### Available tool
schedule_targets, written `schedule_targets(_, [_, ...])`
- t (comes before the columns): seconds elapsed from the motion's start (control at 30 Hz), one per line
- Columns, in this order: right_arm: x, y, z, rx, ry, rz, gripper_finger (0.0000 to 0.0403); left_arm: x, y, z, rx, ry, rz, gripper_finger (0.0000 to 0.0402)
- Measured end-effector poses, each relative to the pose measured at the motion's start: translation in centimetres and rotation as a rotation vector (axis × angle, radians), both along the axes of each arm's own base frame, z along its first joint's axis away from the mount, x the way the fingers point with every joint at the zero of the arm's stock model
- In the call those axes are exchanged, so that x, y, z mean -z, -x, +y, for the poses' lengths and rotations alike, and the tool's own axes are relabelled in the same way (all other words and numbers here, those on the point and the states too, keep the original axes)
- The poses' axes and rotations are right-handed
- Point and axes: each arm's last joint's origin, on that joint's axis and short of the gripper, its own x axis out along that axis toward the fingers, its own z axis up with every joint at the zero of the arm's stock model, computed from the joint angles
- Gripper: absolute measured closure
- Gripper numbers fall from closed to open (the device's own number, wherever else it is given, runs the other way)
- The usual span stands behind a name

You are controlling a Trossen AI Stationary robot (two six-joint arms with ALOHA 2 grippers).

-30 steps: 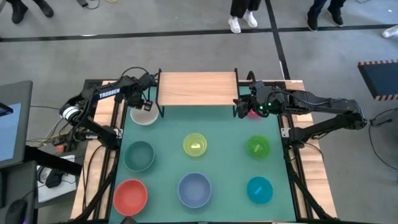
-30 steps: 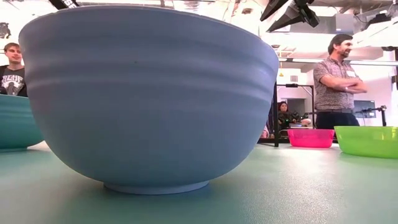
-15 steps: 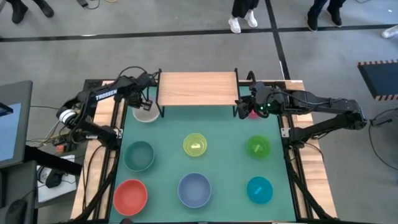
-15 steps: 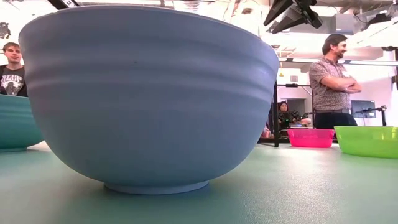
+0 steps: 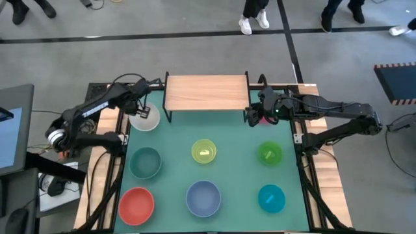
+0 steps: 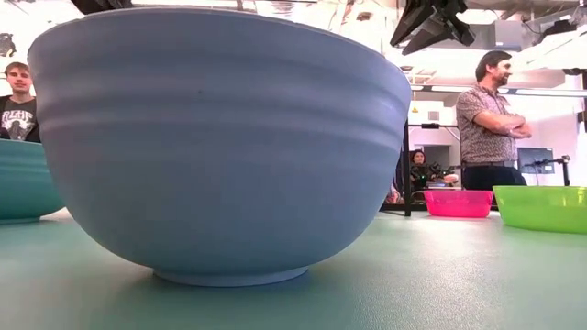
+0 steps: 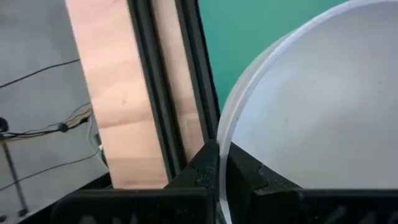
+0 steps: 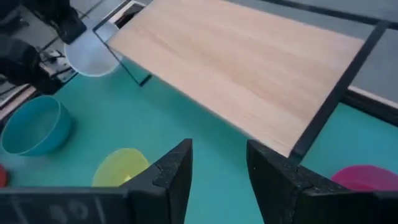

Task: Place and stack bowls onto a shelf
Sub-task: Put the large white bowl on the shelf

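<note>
Shelf (image 5: 206, 91) stands at the far edge of the green work table (image 5: 234, 179), plank top bare: no bowl placed or stacked on it, so by this reading the task is at its very start, all eight bowls left to go. Left gripper (image 5: 138, 109) is at the table's far-left corner, just beside the shelf's left legs, with its fingers pinched on the rim of the white bowl (image 5: 144, 118); left wrist view shows the rim of the white bowl (image 7: 323, 106) caught between the two fingertips (image 7: 204, 169), bowl tilted beside the table's wooden edge. Whether the bowl is fully clear of the surface I cannot tell. Right gripper (image 5: 255, 114) hovers near the shelf's right legs at the far-right part of the table, over the pink bowl (image 5: 266, 119); right wrist view shows its fingers (image 8: 177, 167) spread apart and holding nothing, the pink bowl (image 8: 364, 180) off to one side of them. Remaining bowls sit on the table, well apart: dark teal bowl (image 5: 145, 162) by the left edge, red bowl (image 5: 136, 203) at the near-left corner, yellow bowl (image 5: 204, 151) at centre, periwinkle bowl (image 5: 203, 197) by the near edge, green bowl (image 5: 270, 153) by the right edge, cyan bowl (image 5: 272, 198) at the near-right corner. Judgement: first pick in hand, white bowl; placement not yet made.
</note>
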Motion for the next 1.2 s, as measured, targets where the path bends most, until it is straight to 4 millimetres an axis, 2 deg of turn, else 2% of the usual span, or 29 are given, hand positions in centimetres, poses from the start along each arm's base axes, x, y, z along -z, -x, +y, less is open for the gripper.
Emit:
schedule_targets(0.33, [0.7, -1.4, 0.1, -0.017, -0.004, 0.015, 0.0282, -3.1, 2.7, -4.7, -0.006, -0.104, -0.173, 0.0401])
schedule_targets(0.43, [0.7, -1.5, 0.1, -0.017, -0.003, 0.007, 0.0289, -3.8, 2.8, -5.5, 0.036, -0.104, -0.239, 0.0401])
schedule_targets(0.57, [0.8, -1.5, 0.1, -0.016, -0.002, 0.012, 0.0294, -5.9, 2.3, -6.1, 0.111, -0.136, -0.321, 0.0401])
schedule_targets(0.73, [0.7, -1.5, 0.1, -0.014, -0.001, 0.009, 0.0301, -9.6, 0.9, -6.2, 0.217, -0.249, -0.409, 0.0401])
schedule_targets(0.87, [0.5, -1.3, 0.3, -0.003, 0.020, -0.003, 0.0314, -12.2, -1.1, -5.8, 0.338, -0.308, -0.448, 0.0401])
schedule_targets(1.1, [-0.4, -0.5, 1.4, -0.027, 0.067, -0.040, 0.0375, -14.4, -4.5, -4.4, 0.482, -0.329, -0.446, 0.0401])
schedule_targets(1.2, [-0.7, -0.1, 2.0, -0.039, 0.080, -0.057, 0.0385, -15.0, -5.9, -3.7, 0.541, -0.346, -0.466, 0.0401])
